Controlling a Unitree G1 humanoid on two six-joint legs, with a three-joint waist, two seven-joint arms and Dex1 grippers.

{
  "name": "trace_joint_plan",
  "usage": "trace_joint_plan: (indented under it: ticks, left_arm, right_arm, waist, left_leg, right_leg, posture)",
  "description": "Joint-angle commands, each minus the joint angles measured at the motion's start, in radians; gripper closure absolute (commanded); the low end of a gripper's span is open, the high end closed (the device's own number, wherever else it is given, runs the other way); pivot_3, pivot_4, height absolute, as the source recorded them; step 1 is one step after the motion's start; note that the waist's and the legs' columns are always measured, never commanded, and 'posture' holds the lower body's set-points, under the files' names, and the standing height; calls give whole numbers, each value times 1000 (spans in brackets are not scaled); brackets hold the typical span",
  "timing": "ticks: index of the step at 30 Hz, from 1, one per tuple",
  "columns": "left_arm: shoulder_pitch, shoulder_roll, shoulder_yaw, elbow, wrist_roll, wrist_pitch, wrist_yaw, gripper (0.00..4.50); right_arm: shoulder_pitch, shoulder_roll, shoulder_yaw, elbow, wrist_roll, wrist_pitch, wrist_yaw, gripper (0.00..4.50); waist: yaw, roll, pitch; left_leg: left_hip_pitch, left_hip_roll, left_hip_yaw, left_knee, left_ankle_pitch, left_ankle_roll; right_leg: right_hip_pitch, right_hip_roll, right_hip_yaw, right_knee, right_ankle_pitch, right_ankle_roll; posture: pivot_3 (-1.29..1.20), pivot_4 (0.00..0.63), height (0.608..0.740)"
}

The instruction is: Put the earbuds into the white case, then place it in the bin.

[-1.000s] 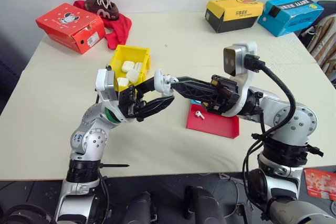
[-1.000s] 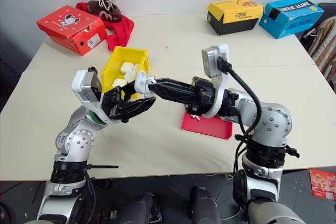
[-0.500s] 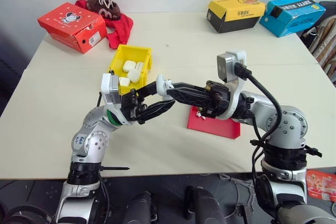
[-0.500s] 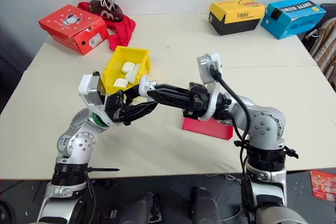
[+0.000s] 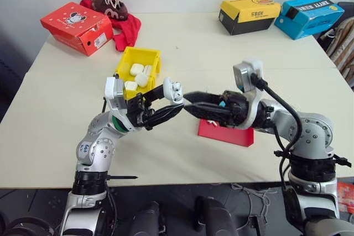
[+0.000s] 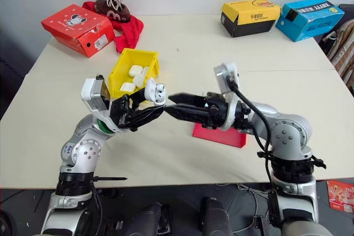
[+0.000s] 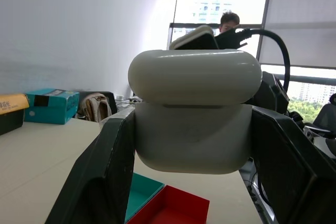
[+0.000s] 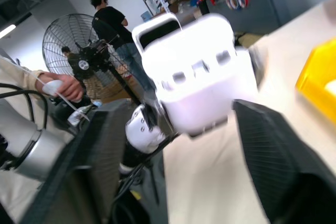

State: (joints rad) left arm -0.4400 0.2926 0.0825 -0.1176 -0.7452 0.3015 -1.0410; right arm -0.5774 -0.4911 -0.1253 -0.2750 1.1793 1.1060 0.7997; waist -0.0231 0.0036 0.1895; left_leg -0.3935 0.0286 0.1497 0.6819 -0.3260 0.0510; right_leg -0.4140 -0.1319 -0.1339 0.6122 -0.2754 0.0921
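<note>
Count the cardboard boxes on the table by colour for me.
Red box: 1
Yellow-and-black box: 1
Blue box: 1
Total: 3

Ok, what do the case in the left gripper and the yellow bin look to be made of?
The case held by the left gripper looks like glossy moulded white plastic: smooth rounded shell, soft sheen, a thin lid seam. The bin looks like rigid bright yellow plastic, going by its even colour and thin straight walls; its finish seems smooth, but that is hard to judge.
</note>
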Motion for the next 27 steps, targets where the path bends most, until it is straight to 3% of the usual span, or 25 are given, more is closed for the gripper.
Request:
trace_joint_plan:
  ticks: [1, 6, 9, 13, 20, 27]
  left_arm:
    - [20, 56, 19, -49, 4, 2, -13, 1700]
    - [14, 254, -64, -76, 177, 55, -1, 1700]
    - [-37, 339, -143, -105, 272, 100, 17, 1700]
    - [-72, 364, -209, -111, 333, 113, 7, 1700]
    - [-82, 314, -223, -110, 315, 123, 10, 1700]
    - [-72, 300, -212, -109, 319, 108, 9, 1700]
  right_arm:
    - [32, -99, -57, -54, 45, 15, 60, 27]
    - [128, -223, -52, -87, -149, -182, 170, 27]
    - [90, -225, 27, -87, -333, -363, 194, 628]
    - [17, -177, 137, -86, -458, -485, 217, 2041]
    - [-103, -43, 306, -72, -592, -544, 178, 4456]
    - [-139, -29, 367, -84, -644, -472, 151, 4456]
  waist:
    - [-1, 0, 0]
    - [0, 0, 0]
    - [-2, 0, 0]
    - [-2, 0, 0]
    - [-2, 0, 0]
    - [6, 0, 0]
  left_leg:
    - [0, 0, 0, 0, 0, 0]
    - [0, 1, 0, -1, -1, 0]
    - [1, 0, 2, -1, -1, -1]
    - [1, 1, 2, -2, -2, -2]
    - [0, 2, 2, -2, -1, -4]
    - [-2, 0, 1, -1, 0, -2]
  right_leg:
    - [0, 0, 0, -1, 0, 0]
    - [0, 0, 0, -4, 0, 0]
    - [0, 1, 0, -6, 0, 0]
    - [-1, 0, 1, -5, 0, 1]
    - [-3, 2, 0, -1, 0, 0]
    - [-3, 2, -1, 0, 0, 0]
  posture:
    - [0, 150, 740]
    - [0, 150, 740]
    - [0, 150, 740]
    - [0, 150, 740]
    - [0, 150, 740]
    - [0, 150, 740]
